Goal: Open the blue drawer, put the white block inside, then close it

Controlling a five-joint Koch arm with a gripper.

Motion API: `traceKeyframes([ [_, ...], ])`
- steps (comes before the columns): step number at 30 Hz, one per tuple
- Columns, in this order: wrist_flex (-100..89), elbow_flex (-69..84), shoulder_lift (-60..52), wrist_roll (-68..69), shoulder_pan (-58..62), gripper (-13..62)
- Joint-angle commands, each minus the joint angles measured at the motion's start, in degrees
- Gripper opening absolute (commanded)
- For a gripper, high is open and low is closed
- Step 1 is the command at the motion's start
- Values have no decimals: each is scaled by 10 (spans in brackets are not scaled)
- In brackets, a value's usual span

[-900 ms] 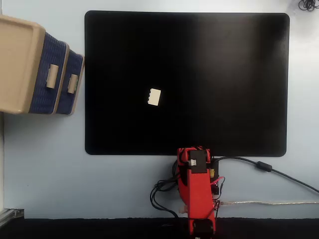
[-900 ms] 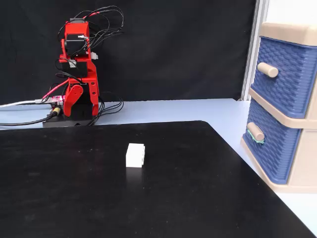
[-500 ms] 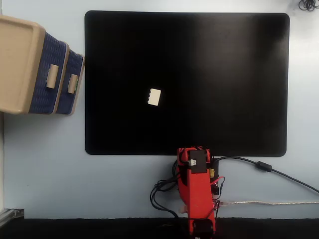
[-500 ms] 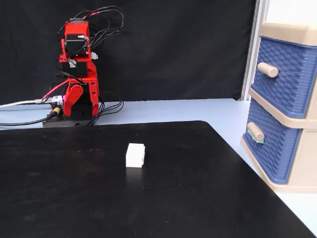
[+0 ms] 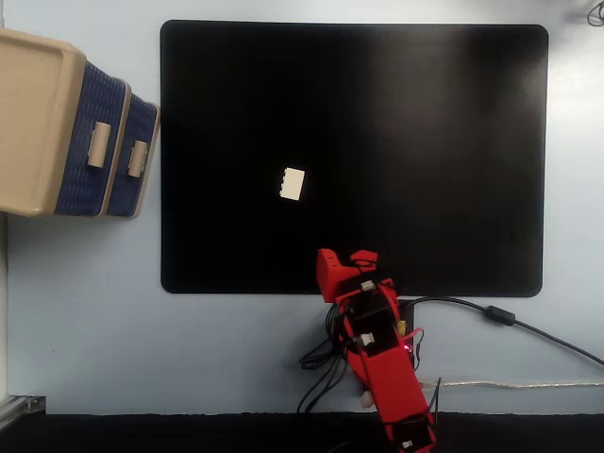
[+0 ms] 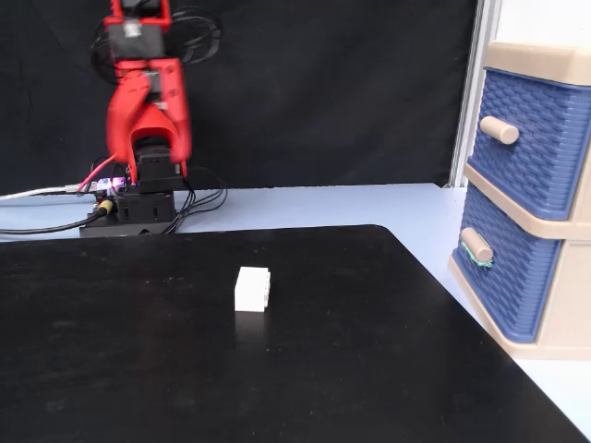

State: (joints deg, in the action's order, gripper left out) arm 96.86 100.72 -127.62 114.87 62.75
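The white block (image 5: 293, 184) lies alone on the black mat (image 5: 453, 142), left of its middle; the side-on fixed view shows the block (image 6: 252, 289) resting flat. The blue drawer (image 5: 142, 157), the narrower front with the small beige handle (image 5: 138, 158), is the lower one (image 6: 511, 272) of the cabinet and is shut. My red arm stands raised at the mat's near edge, and its gripper (image 5: 343, 267) is well away from the block and the drawer. The arm is motion-blurred in the side-on fixed view, so how the jaws stand is unclear.
The beige cabinet (image 5: 36, 118) stands off the mat's left edge, with a second, wider blue drawer (image 6: 536, 138) above, also shut. Cables (image 5: 491, 313) trail from the arm's base across the pale blue table. A black backdrop hangs behind the arm.
The arm has risen from its folded rest pose and swung toward the mat, leaning left in the top-down fixed view. The block and both drawers have not moved.
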Motion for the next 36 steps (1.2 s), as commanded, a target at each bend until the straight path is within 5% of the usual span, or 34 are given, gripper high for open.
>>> traceKeyframes([
  [1, -148, -6, 29, 238, -162, 337],
  [4, -399, 30, 118, 417, -324, 336],
  [9, -842, 125, 217, 496, -335, 336],
  [14, -1091, 159, 362, 528, -330, 336],
  [36, -1186, -222, 734, 606, -282, 274],
])
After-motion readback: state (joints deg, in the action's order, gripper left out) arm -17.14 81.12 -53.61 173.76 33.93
